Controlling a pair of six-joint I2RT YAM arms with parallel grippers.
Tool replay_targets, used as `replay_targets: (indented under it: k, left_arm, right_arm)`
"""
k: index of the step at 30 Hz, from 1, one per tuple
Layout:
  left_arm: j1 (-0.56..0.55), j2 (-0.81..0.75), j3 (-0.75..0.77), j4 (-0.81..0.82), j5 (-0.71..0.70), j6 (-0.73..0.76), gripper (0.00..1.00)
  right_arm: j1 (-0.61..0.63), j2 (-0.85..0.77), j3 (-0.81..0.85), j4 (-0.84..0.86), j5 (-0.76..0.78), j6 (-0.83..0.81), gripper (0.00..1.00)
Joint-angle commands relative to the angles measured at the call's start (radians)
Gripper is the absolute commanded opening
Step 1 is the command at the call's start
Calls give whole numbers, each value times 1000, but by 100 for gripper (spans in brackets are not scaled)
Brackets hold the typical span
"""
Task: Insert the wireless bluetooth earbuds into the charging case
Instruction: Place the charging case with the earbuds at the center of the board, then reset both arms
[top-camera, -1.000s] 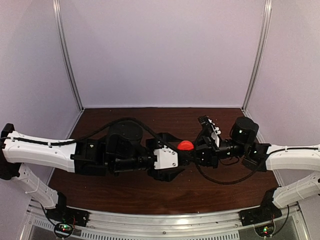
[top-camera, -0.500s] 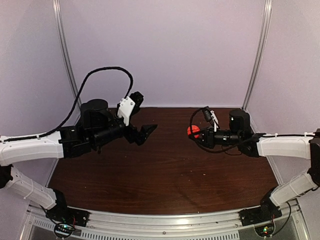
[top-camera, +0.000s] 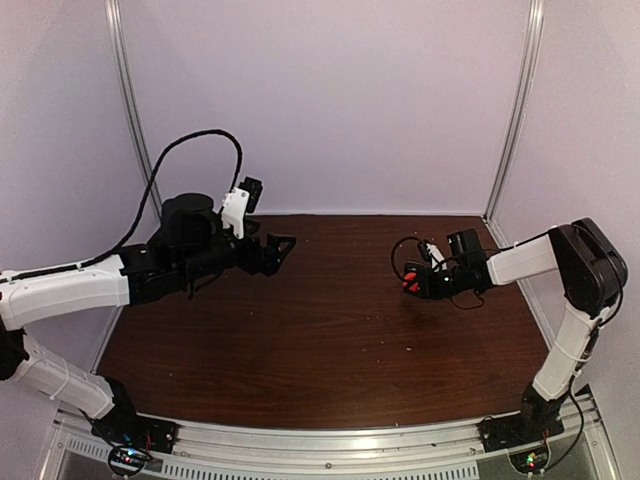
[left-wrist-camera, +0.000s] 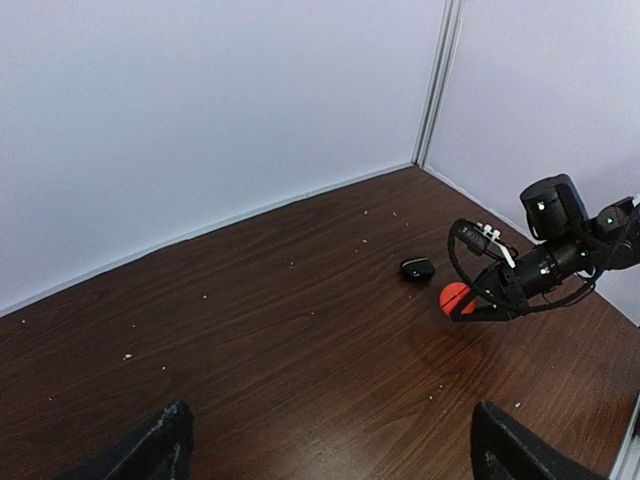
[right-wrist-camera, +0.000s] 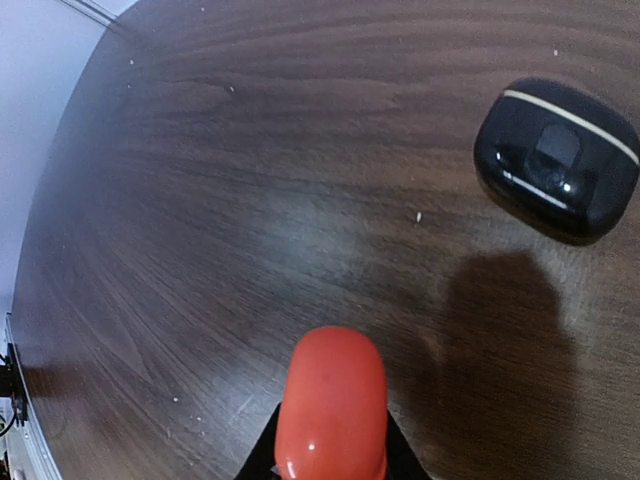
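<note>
1. Charging case (left-wrist-camera: 455, 298) is not on this side: left gripper (top-camera: 278, 250) hangs above the table (top-camera: 330, 330), jaws spread, empty.
2. Black earbud (left-wrist-camera: 416, 268) lies on the table, just beside the case.
3. Red case sits clenched in the right gripper (top-camera: 412, 282), low over the wood.
4. Step, as judged: earbud pickup. Next, the left gripper must cross over and pinch the black earbud.

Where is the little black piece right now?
The black piece lies on the table's right side, close to the right gripper's tip, toward the back wall; that gripper holds a red piece.
</note>
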Motion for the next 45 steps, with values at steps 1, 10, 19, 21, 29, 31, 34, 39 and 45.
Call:
replay_targets:
  k: [1,10,19,21,29,31,34,39,45]
  left_arm:
    - [34,0,-15,-14,28,-86,97]
    - [120,-17,-63,-71,58,-199,98]
    - [214,20,-31,-145,133,-247,98]
    - [255,29,-12,-171,167,-255,98]
    - [410,49,39,-240,255,-254,98]
    - [437,45,54,-266,249,-240,98]
    - [465,26,79,-298,226,-223,98]
    - [472,-21,56,-325,156,-208,98]
    - [472,-84,-117,-248,170,-299,98]
  right_arm:
    - [-19,27,35,-29,33,-33,12]
    - [-39,59,48,-43,75,-50,41]
    - [-58,-25,38,-86,164,-72,61]
    - [-63,-77,39,-109,196,-79,66]
    - [-64,-332,69,-121,283,-114,100]
    - [-64,-377,82,-119,302,-114,100]
    - [-62,-443,60,-71,335,-71,100]
    - [-31,-539,-36,36,376,-52,100]
    - [1,-654,-200,111,391,-26,100]
